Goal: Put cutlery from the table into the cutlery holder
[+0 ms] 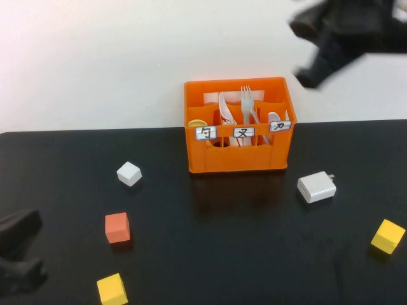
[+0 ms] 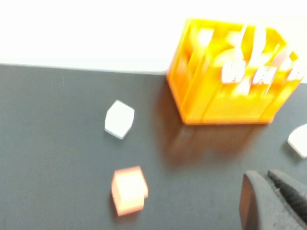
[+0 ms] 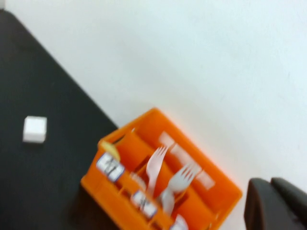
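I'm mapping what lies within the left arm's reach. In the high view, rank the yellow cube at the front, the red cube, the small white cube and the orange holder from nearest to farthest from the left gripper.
The left gripper is shut at the table's front left corner; the right gripper is raised, shut, right of the holder.
1. Yellow cube, front left, and red cube, left: too close to call.
2. White cube, farther back.
3. Orange holder, back centre.

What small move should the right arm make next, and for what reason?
Probably pull back to rest: the right gripper is shut and empty, high beside the cutlery holder, where fork and spoon already stand. The left gripper is moving, shut.
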You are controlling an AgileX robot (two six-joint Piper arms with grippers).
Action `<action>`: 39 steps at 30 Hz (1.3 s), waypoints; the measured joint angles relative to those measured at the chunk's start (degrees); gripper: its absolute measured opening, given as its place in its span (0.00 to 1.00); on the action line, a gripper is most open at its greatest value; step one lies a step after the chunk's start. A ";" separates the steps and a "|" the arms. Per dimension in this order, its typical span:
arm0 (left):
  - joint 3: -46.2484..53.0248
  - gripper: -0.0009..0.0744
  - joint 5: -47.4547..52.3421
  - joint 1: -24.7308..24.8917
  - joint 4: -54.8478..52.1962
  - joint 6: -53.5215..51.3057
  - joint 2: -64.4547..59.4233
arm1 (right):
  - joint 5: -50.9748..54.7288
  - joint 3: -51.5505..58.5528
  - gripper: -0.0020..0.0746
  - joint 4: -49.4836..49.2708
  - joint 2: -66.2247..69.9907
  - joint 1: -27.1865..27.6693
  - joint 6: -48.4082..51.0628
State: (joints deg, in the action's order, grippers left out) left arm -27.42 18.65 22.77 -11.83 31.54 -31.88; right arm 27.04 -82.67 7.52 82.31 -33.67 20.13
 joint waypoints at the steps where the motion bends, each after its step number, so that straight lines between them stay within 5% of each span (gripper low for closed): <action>1: 0.00 0.01 -0.39 0.00 -0.39 -0.48 1.16 | -0.33 2.63 0.02 -0.28 -2.20 0.00 0.15; 8: 5.04 0.01 -2.47 0.10 0.18 -1.70 9.65 | -4.69 22.02 0.02 -0.83 -16.44 -0.50 0.14; 22: 10.80 0.01 -2.42 8.63 2.21 -4.93 16.64 | -5.84 51.32 0.02 -1.59 -42.07 -1.10 -0.52; 39: 10.80 0.01 -1.01 9.74 2.21 -6.02 16.76 | -6.24 64.74 0.02 -2.80 -59.04 -1.10 -3.95</action>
State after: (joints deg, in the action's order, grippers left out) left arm -16.62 17.64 32.51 -9.62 25.51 -15.12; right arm 20.80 -17.94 4.72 23.27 -34.77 16.19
